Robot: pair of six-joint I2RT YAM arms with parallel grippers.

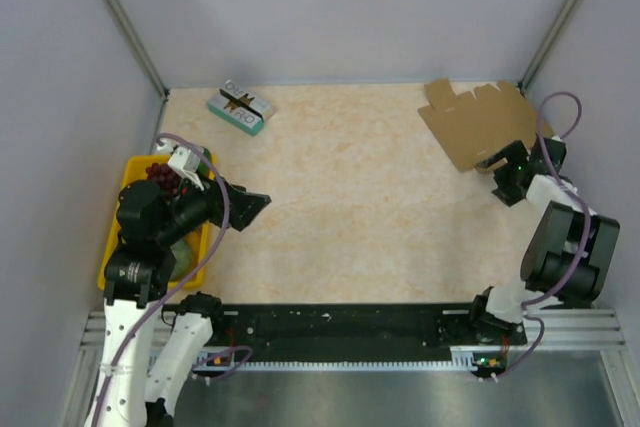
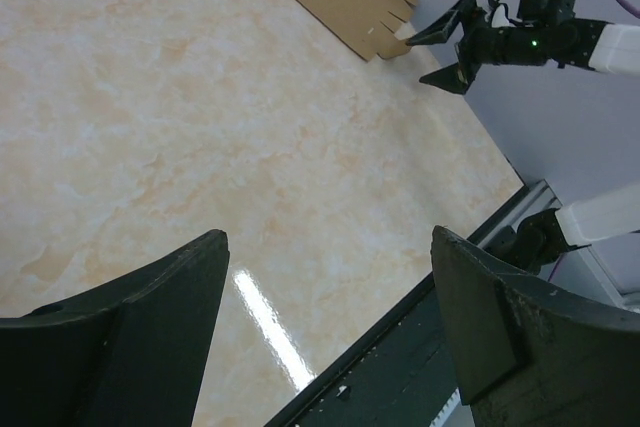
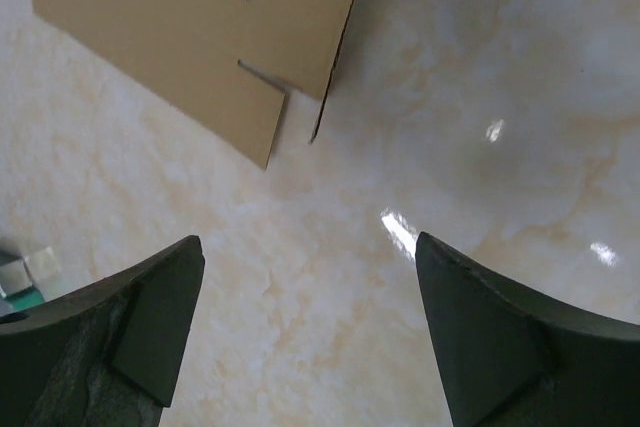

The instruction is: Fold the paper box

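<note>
Two pincers open, both empty | paper box (image 1: pixel 478 125) lies flat at the desk's (image 1: pixel 370 207) 1 o'clock corner, long axis roughly 9-to-3 | right pincer (image 3: pixel 305 242) just beside its near edge, box at 11 o'clock | left pincer (image 1: pixel 252 207) well apart | right arm nearer

My left arm (image 1: pixel 150 222) folded at 9 o'clock, left gripper (image 1: pixel 248 209) pointing toward 3, jaws spread wide, my right arm (image 1: pixel 565 242) bent at 3 o'clock, right gripper (image 2: pixel 413 60) aimed toward 9, jaws parted
</note>
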